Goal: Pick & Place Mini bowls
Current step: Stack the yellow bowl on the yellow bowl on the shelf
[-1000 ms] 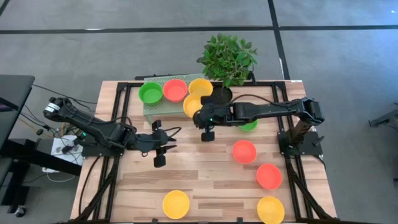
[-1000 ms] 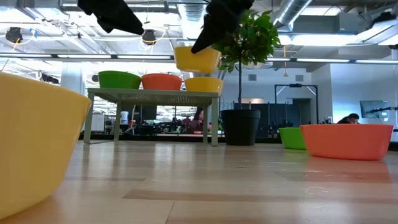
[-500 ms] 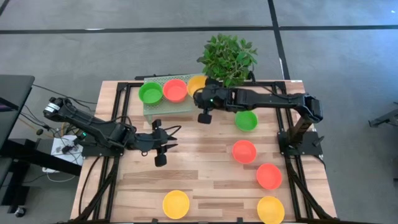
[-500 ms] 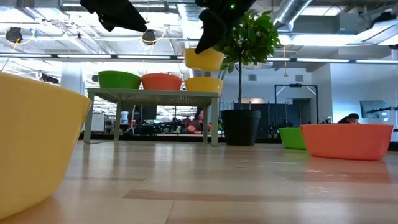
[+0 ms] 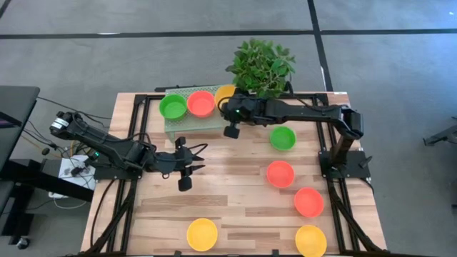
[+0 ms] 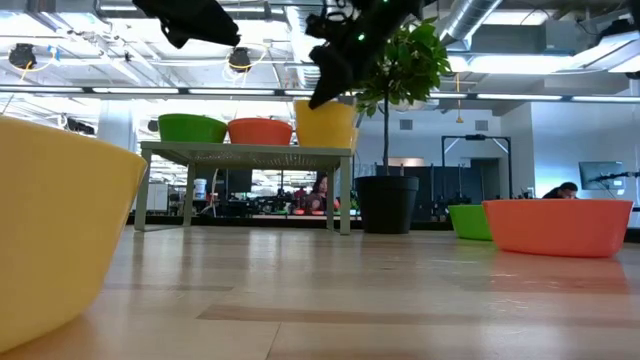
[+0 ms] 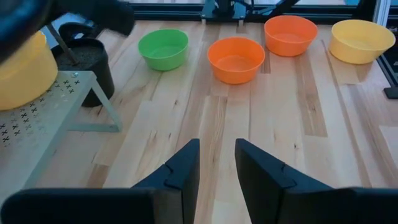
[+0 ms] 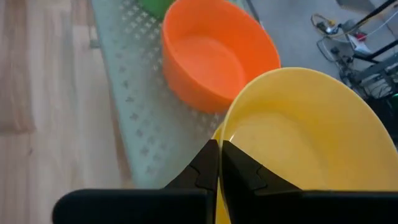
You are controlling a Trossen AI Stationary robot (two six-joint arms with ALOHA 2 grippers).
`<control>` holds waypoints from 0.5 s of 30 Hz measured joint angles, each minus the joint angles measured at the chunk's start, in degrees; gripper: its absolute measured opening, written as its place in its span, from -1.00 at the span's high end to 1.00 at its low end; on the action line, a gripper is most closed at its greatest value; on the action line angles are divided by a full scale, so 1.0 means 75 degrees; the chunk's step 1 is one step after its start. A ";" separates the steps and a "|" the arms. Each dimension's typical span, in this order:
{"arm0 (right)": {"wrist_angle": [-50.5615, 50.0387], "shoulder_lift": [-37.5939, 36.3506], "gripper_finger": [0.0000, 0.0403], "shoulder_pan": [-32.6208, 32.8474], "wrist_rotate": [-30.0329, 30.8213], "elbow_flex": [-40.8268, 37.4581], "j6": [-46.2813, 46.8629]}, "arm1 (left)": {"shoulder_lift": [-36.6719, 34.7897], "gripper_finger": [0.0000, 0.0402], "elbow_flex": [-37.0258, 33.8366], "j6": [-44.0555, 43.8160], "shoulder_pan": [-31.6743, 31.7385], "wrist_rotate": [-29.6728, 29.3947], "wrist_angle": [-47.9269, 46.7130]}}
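- Yellow bowl, front edge (image 5: 202, 234): on the table nearest the low camera, upright, untouched; a second (image 5: 310, 240) sat at the right front corner.
- Left gripper (image 5: 184, 170): over mid-table, left of centre, fingers parted with nothing between them; unmoved over the last second, waiting.
- Loose bowls, right side: two red-orange (image 5: 308, 202) (image 5: 280, 173) and one green (image 5: 283, 138), all upright on the wood, well apart from each other.
- Right gripper (image 8: 219, 163): clenched on the near rim of the carried yellow bowl (image 8: 305, 134).
- Change: a second earlier this bowl hung clear above and in front of the rack (image 5: 187, 121); it had since travelled back and down onto the yellow bowl (image 6: 349, 137) already at the rack's right end. Judged: nesting nearly complete, release due next.
- Carried bowl, attitude: mouth upward, roughly level in the low view; round, so no long axis in plan, its axis of symmetry near vertical.
- Rack row: green (image 5: 172, 106) and red-orange (image 5: 201, 103) bowls upright beside the yellow stack.
- Plant (image 5: 261, 66): just behind the right arm, at the far edge.
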 joint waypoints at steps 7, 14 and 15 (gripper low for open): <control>0.0016 0.0102 0.96 -0.0046 0.0004 -0.0002 0.0012 | 0.0000 0.48 0.0000 0.0000 0.0000 0.0002 0.0115; -0.0001 0.0102 0.90 -0.0055 0.0005 -0.0002 0.0087 | 0.0000 0.48 0.0000 0.0000 0.0000 0.0003 0.0125; -0.0007 0.0102 0.87 -0.0055 0.0005 -0.0002 0.0087 | 0.0000 0.48 0.0000 0.0000 0.0000 0.0003 0.0125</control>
